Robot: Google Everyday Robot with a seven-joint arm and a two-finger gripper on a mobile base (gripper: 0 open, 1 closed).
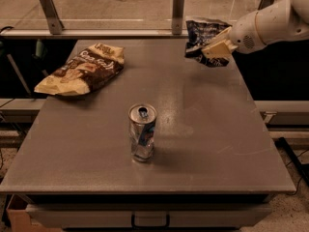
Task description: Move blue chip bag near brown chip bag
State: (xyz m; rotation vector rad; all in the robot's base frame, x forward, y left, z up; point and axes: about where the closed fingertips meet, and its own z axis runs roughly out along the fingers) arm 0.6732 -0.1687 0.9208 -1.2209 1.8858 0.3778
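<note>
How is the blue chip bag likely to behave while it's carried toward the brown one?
Probably floppy: the blue chip bag looks crinkled and bunched where the claw grips it over the table's far right. Likely light, since a pinch at one edge seems to hold it up.

Overall level: dim, with a warm brown cast over everything.
Light source: overhead. The floor (120, 4) past the rail (96, 33) is the brighter zone.
counter (203, 144): dull grey with a soft pale sheen mid-right, no hard glare.
can (142, 132): small highlight on the rim, soft shadow at the base toward the right.
brown chip bag (82, 70): pale ends lit, dark centre muddy, thin shadow under the near edge.
end effector (216, 50): above the counter's far right corner, clamped on the blue chip bag (200, 33). Its tan shell is well lit, and the foil shows faint glints.
arm (270, 25): the white shell is the brightest thing, but muted, not washed out.
Sides: black gaps left and right of the counter, detail lost.
Focus: soft throughout, bag lettering smeared.
</note>
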